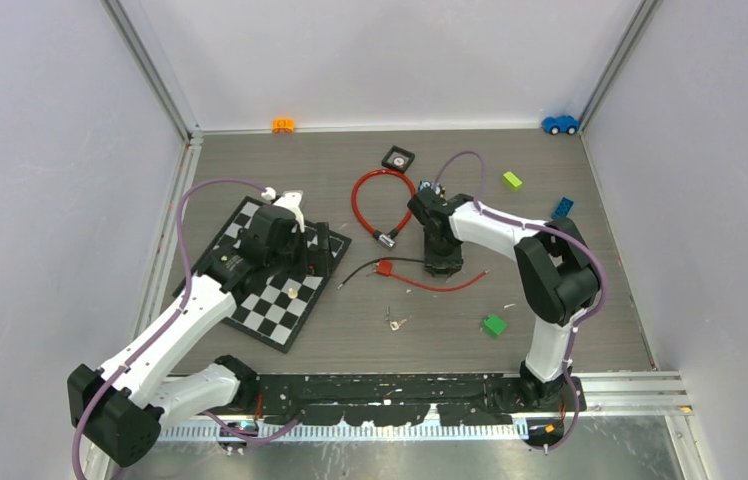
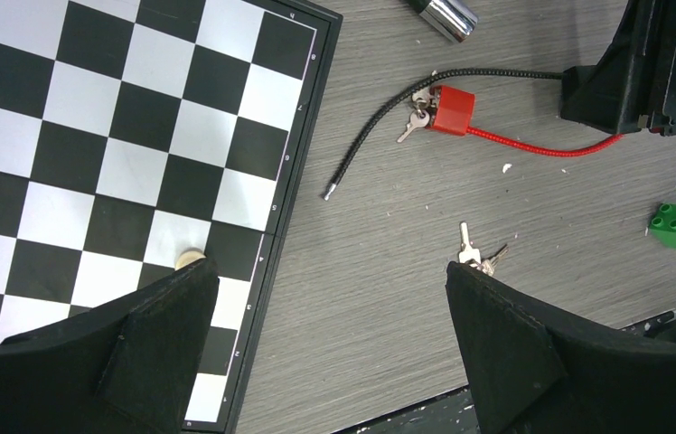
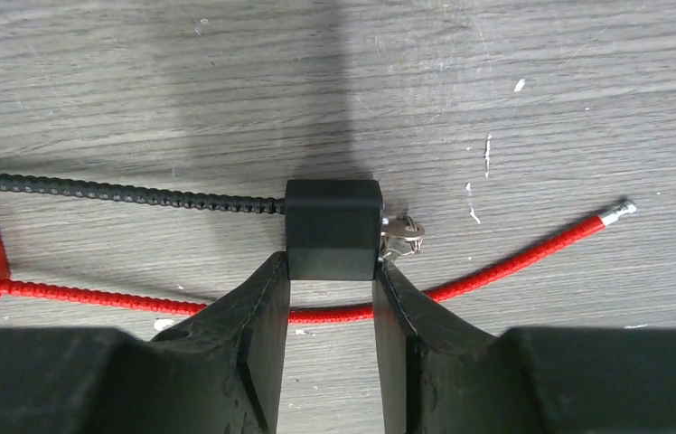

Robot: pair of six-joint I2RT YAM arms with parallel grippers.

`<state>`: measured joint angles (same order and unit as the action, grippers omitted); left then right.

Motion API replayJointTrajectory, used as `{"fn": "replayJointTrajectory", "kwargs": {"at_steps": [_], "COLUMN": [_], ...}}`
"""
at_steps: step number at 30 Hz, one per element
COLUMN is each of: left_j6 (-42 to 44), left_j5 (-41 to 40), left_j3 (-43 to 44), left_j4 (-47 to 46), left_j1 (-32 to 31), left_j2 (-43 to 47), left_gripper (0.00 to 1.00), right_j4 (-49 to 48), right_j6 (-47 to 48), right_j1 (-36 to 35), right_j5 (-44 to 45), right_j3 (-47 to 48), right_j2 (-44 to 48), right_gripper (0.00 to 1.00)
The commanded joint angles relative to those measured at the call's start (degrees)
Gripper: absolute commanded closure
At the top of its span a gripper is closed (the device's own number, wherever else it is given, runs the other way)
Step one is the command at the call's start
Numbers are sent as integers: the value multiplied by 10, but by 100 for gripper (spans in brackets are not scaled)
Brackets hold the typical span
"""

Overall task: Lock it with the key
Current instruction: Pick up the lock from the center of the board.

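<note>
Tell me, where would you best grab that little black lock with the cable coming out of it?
Probably by its boxy body, coming down from above. The black lock lies flat on the table, and its straight, parallel end faces suit two fingers. Pinch the edge of those faces, clear of the black cable leaving one end and the key sticking out of the other. The right gripper sits against it just so.

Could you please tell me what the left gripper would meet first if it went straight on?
Probably the bare grey wood-grain table between the black-and-white chessboard and the small silver keys; one of the open jaws of the left gripper may catch the board's edge.
</note>
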<state>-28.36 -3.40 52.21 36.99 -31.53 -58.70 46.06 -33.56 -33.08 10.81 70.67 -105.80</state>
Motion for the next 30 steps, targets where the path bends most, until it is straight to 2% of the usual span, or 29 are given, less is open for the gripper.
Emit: {"fn": "replayJointTrajectory", "kwargs": {"at_steps": [1, 5, 10, 17, 19, 23, 30], "left_j6": [-3, 6, 28, 81, 108, 167, 183], "left_j5": [0, -13, -27, -36, -25, 55, 161], "left_j3": [21, 26, 43, 60, 56, 37, 45], "left_j4": [-9, -5, -3, -43, -70, -148, -193], "left_j1": [1, 1, 1, 1, 1, 1, 2], "left_j2": [4, 8, 25, 82, 102, 143, 144], "left_gripper": [0, 0, 0, 0, 0, 3, 8], "right_j4": [-7, 1, 26, 25, 6, -62, -182], "right_j6": [32, 44, 60, 88, 122, 185, 194], "right_j1": [-17, -35, -50, -51, -52, -55, -57], "right_j5": [30, 65, 152, 248, 216, 74, -128], "right_j3": [21, 21, 32, 36, 31, -1, -58], "right_j2": [25, 68, 144, 263, 297, 369, 450], "right_gripper": [86, 90, 94, 99, 99, 99, 99]}}
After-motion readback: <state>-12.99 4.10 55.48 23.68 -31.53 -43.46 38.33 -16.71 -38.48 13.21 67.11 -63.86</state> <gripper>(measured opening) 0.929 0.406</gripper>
